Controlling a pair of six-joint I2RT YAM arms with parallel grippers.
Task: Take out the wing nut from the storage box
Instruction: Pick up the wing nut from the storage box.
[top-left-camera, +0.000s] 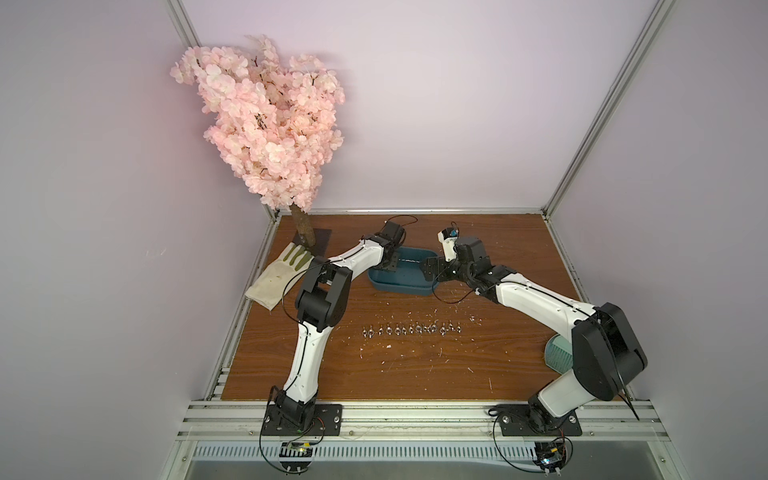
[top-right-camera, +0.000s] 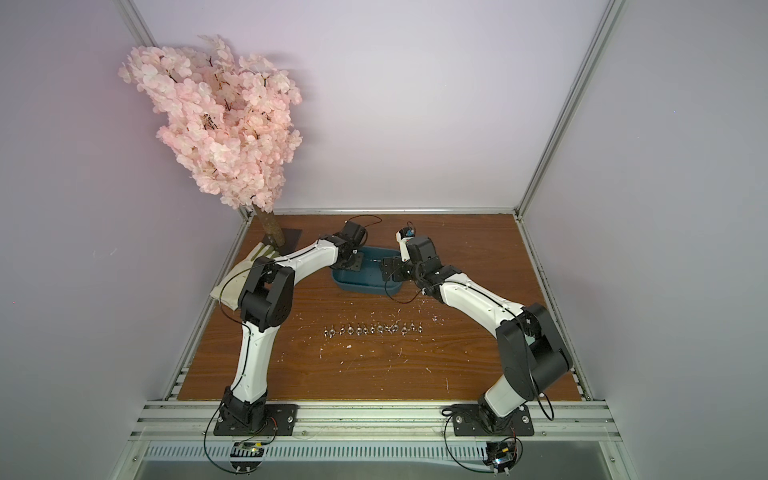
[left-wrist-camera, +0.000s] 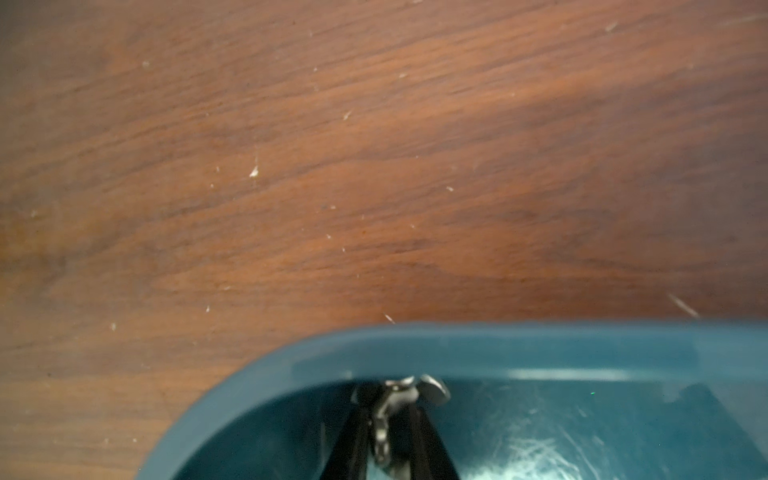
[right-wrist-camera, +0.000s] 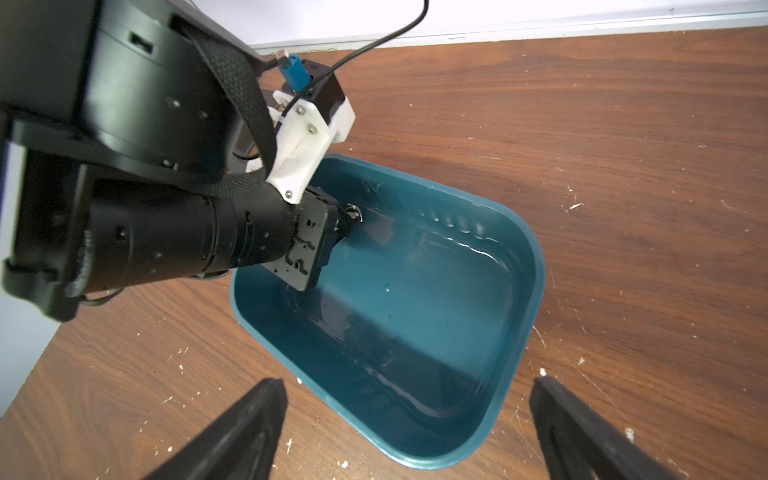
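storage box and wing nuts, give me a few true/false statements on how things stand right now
1. The left gripper reaches into the storage box. True.
2. The right gripper is clamped on the box rim. False: its jaws stand wide open and hold nothing.
3. A row of wing nuts lies on the table outside the box. True.
4. The box is packed with wing nuts. False: the only wing nut in view there is pinched between the left gripper's fingers.
5. The glove lies inside the box. False: it lies on the table by the foot of the pink blossom tree.
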